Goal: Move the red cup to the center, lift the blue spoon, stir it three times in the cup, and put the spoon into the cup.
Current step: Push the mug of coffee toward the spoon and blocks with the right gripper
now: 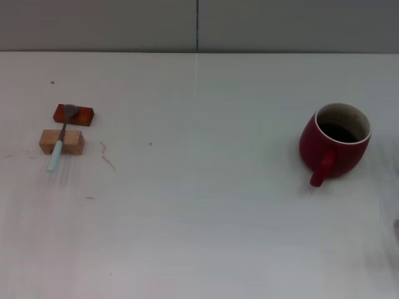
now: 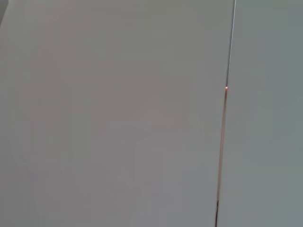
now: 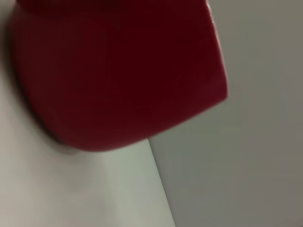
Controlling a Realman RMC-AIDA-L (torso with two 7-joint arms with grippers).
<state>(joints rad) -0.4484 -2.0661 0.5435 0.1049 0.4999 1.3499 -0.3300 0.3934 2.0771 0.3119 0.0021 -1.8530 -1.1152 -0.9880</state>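
Observation:
The red cup (image 1: 335,141) stands upright on the white table at the right, its handle turned toward the table's front edge. It fills much of the right wrist view (image 3: 118,71) at close range. The blue spoon (image 1: 60,141) lies at the far left, its grey bowl resting on a red-brown block (image 1: 73,114) and its neck across a pale wooden block (image 1: 62,141), its light-blue handle pointing toward the front. Neither gripper shows in any view. The middle of the table (image 1: 199,168) is plain white.
A grey wall with a vertical seam (image 1: 197,25) runs along the table's far edge. The left wrist view shows only a plain surface with a thin seam (image 2: 222,142). A few small marks dot the tabletop near the blocks.

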